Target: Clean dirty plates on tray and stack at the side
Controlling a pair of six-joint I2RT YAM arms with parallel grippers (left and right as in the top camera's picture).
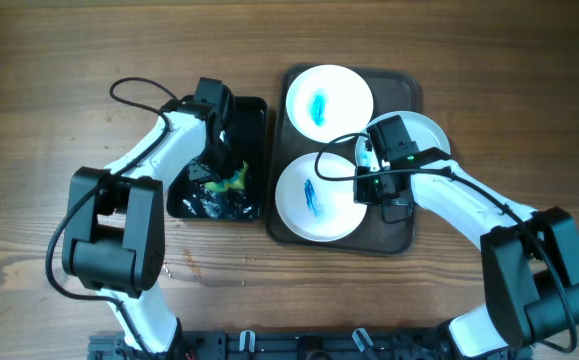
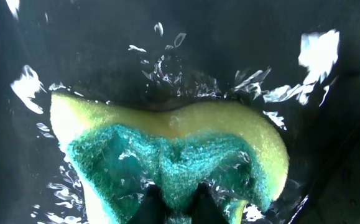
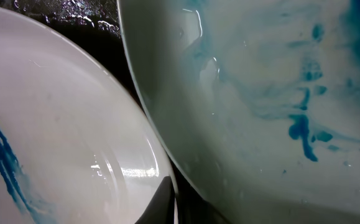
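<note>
Three smeared plates occupy your brown tray [image 1: 397,238]: rear plate [image 1: 328,100], right plate, and front plate, whose rim your right end effector [image 3: 176,205] pinches. Your left end effector [image 2: 178,202] clamps the sponge [image 2: 167,155] in the wet black tray [image 1: 254,110].

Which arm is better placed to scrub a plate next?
Left: the left claw pinches the wet sponge in the black tray. The right claw seems to grip a smeared plate by its rim, likely steadying it.

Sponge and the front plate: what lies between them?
Overhead, only the black tray's right rim and the brown tray's left rim separate the sponge from the front plate.
</note>
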